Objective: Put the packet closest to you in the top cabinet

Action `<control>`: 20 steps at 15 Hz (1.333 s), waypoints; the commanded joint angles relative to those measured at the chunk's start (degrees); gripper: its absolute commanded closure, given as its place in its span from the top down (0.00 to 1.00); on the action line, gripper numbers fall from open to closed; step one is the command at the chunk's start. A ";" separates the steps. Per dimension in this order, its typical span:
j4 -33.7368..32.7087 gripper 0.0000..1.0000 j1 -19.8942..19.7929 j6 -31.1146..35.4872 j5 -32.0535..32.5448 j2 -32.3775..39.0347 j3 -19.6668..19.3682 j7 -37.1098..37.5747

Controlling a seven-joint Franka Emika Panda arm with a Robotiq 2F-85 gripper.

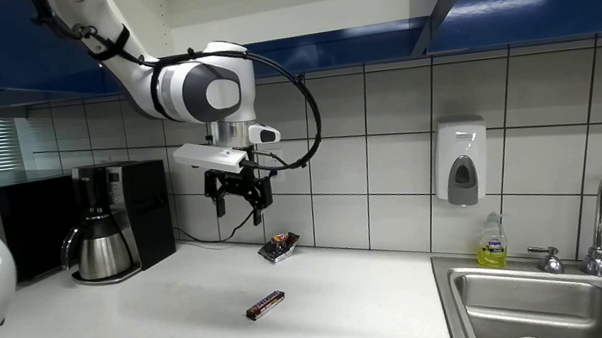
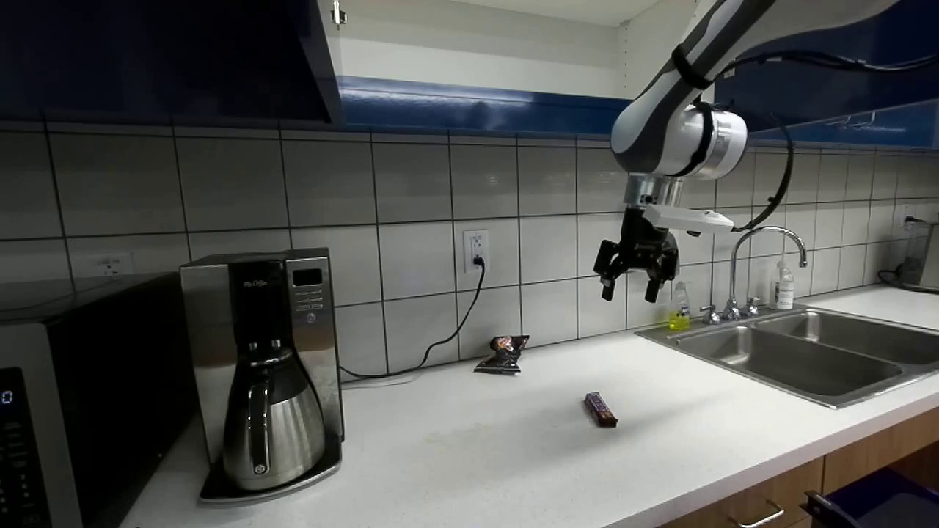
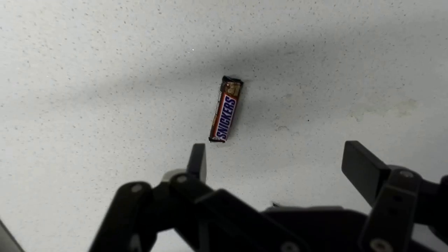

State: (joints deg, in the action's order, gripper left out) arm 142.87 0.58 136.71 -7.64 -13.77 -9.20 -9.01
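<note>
The packet (image 1: 265, 305), a small dark Snickers bar with reddish-brown ends, lies flat on the white counter. It also shows in an exterior view (image 2: 601, 410) and in the wrist view (image 3: 225, 110), just beyond the left finger. My gripper (image 1: 239, 215) is open and empty, high above the counter; it also shows in an exterior view (image 2: 630, 290) and in the wrist view (image 3: 275, 154), its fingers wide apart. The top cabinet (image 1: 287, 12) stands open above, its white interior and blue lower edge showing in both exterior views (image 2: 477, 50).
A bunched-up dark packet (image 1: 279, 247) lies near the tiled wall. A coffee maker with steel pot (image 2: 275, 425) and a microwave (image 1: 38, 224) stand at one end of the counter. A sink (image 1: 530, 301), dish soap (image 1: 492, 243) and wall dispenser (image 1: 461, 161) are at the other.
</note>
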 commanded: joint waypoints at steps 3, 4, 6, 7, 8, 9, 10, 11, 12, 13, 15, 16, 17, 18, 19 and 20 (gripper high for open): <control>-1.04 1.00 -1.14 -0.55 0.33 0.99 2.04 1.83; -1.26 1.00 -1.11 -0.17 0.17 1.49 2.10 1.82; -2.16 1.00 -0.86 0.26 -0.24 3.10 2.31 1.74; -2.68 1.00 -0.70 0.73 -0.74 4.03 2.42 1.71; -3.21 1.00 -0.54 0.91 -1.19 4.85 2.51 1.42; -3.79 1.00 -0.53 1.13 -1.20 5.82 2.76 1.80; -4.54 1.00 -0.37 1.33 -1.44 6.95 3.02 1.89; -5.33 1.00 -0.28 1.38 -1.55 8.09 3.35 2.00; -6.16 1.00 -0.22 1.45 -1.36 9.34 3.81 2.48; -6.95 1.00 -0.13 1.37 -1.40 10.51 4.22 2.62; -8.33 1.00 -0.11 1.42 -0.92 12.80 5.16 3.91; -9.06 1.00 -0.08 1.36 -0.94 14.09 5.57 4.32; -9.70 1.00 -0.10 1.36 -0.84 15.21 5.95 4.84; -10.31 1.00 -0.14 1.72 -0.73 16.53 6.25 5.48; -10.86 1.00 -0.20 2.11 -0.88 17.72 6.47 5.98; -11.60 1.00 -0.30 2.34 -0.85 19.10 6.63 6.64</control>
State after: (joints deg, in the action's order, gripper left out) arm 134.36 0.88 138.35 -8.24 1.28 -3.75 -4.97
